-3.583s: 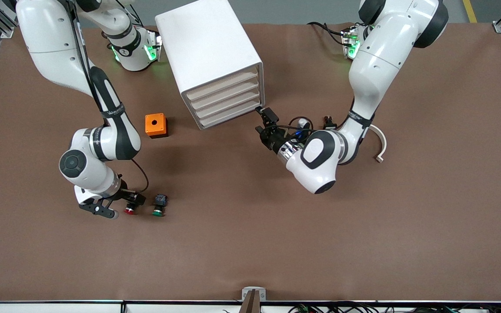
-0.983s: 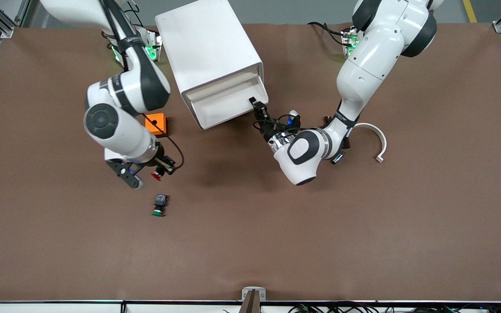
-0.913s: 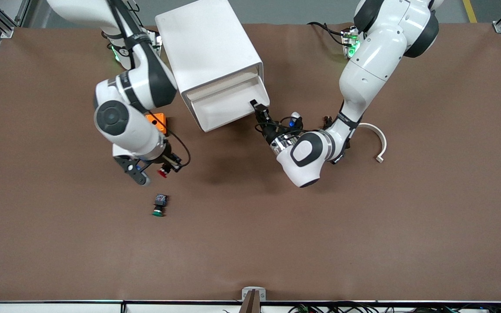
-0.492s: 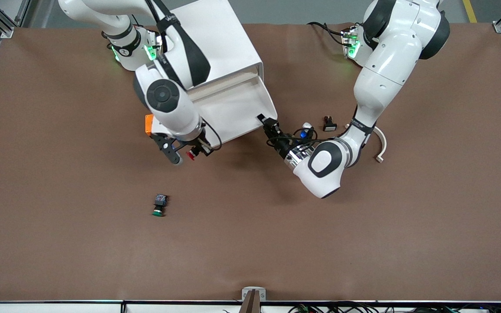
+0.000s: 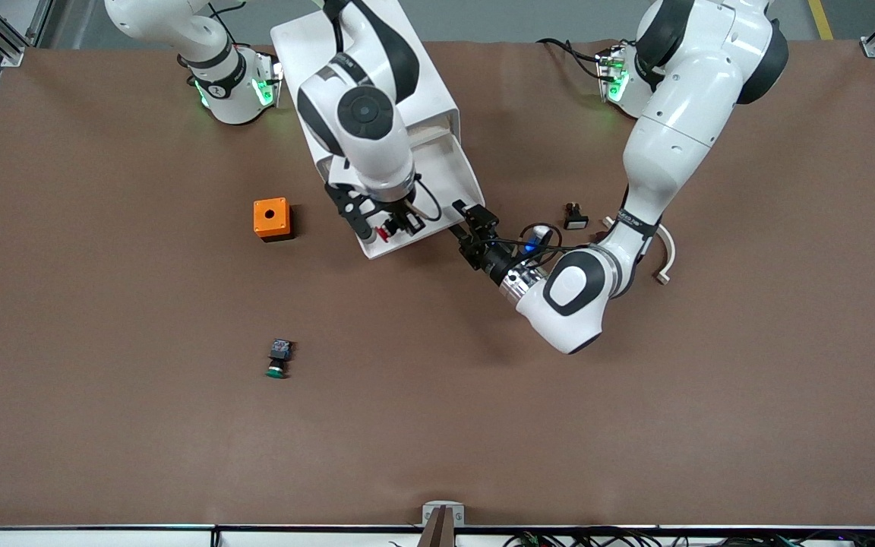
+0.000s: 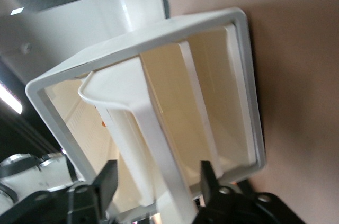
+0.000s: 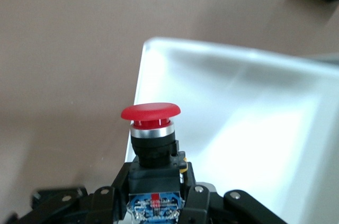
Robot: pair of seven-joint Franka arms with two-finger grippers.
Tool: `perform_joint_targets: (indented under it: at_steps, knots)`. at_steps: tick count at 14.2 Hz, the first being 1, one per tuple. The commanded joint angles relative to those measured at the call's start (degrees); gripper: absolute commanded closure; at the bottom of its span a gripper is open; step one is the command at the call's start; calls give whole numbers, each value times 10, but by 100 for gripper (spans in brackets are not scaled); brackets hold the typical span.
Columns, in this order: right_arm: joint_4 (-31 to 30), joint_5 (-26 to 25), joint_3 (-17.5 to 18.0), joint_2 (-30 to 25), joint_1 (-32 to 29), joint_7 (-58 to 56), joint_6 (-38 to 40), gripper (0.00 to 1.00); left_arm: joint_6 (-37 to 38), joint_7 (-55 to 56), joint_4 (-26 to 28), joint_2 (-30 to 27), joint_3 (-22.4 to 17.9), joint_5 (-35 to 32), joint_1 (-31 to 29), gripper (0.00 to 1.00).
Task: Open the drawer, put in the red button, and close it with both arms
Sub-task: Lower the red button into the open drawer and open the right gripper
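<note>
Since the earlier frames: right arm is carrying the red button (image 5: pixel 386 230) off the counter (image 5: pixel 635 425) to the pulled-out drawer (image 5: pixel 462 182); drawer is standing well out of the cabinet (image 5: pixel 361 72)

Right hand (image 5: pixel 390 227): hanging over the drawer's front corner, fingers clamped on the button's black body, red cap pointing away from the wrist. Wrist view is showing the cap (image 7: pixel 150 112) over the drawer's rim, part over bare counter

Left hand (image 5: pixel 470 226): sitting at the drawer's front corner toward the left arm's end, fingers parted. Its wrist view is showing the drawer front (image 6: pixel 159 144) running between the two fingers (image 6: pixel 107 180); whether they are touching it is hard to tell

Step in hand, as judged: placing the button. Doing it well is meaning carrying the right hand farther in over the tray floor, clear of the rim, lowering before letting go so the round cap is not rolling the piece out. Left hand is best kept clear of the drop path, ready for the two-armed push

Surface: brown matte sheet, flat, a little creased at the edges. Also lying on it: orange box (image 5: pixel 271 219) beside the cabinet, green button (image 5: pixel 278 360) nearer the camera, small black part (image 5: pixel 574 217) and white curved piece (image 5: pixel 664 257) toward the left arm's end

Room: grey floor and metal frame posts showing past the counter's edges
</note>
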State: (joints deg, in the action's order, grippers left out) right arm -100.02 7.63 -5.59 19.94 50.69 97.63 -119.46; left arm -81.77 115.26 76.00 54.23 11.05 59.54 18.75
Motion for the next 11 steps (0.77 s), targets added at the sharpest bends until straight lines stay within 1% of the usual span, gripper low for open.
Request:
perform_joint_targets:
  at_steps: [1, 4, 6, 8, 9, 11]
  knots:
    - [-3, 4, -6, -5, 37, 58, -13, 97, 1, -97, -35, 0, 1, -4, -8, 1]
    - [-5, 2, -6, -2, 66, 95, -14, 97, 1, -204, -62, -1, -17, -24, -7, 1]
    - [-5, 1, -6, 0, 73, 114, -12, 97, -1, -286, -86, -4, -53, -25, 4, 1]
    - [-6, -1, -6, 6, 80, 117, -8, 97, -12, -376, -90, -15, -89, -32, 25, 1]
    - [-7, -2, -6, 9, 80, 121, -8, 97, -20, -410, -90, -25, -103, -51, 41, 1]
    - [-7, -3, -7, 18, 80, 124, -8, 97, -44, -469, -90, -48, -110, -93, 52, 1]
